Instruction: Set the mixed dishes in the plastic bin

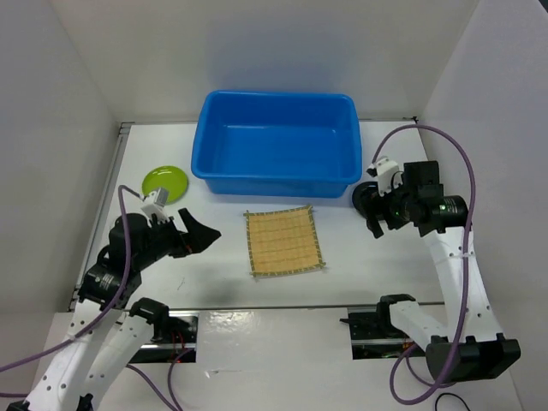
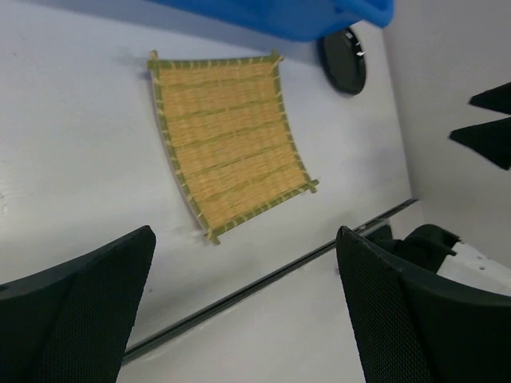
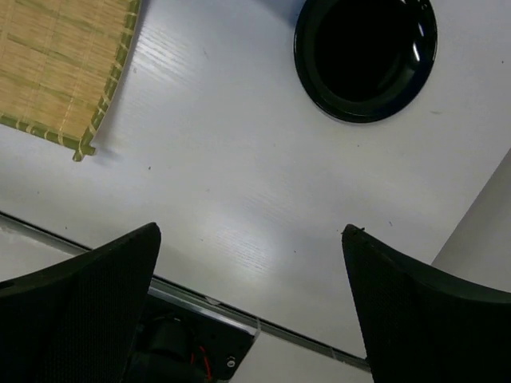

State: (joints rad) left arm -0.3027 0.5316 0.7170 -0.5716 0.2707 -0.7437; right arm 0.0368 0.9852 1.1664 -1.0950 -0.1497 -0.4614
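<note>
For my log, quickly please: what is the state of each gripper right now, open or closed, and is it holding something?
Left gripper: open, holding nothing.
Right gripper: open, holding nothing.

The white table (image 1: 223, 282) before me carries a large bright blue rectangular plastic tub (image 1: 274, 184) at its far side. A small round lime-green plate (image 1: 165, 181) lies to the tub's left, a small round black dish (image 3: 366, 56) by its right corner, and a square tan woven bamboo mat (image 1: 283, 241) flat near its front wall.
</note>
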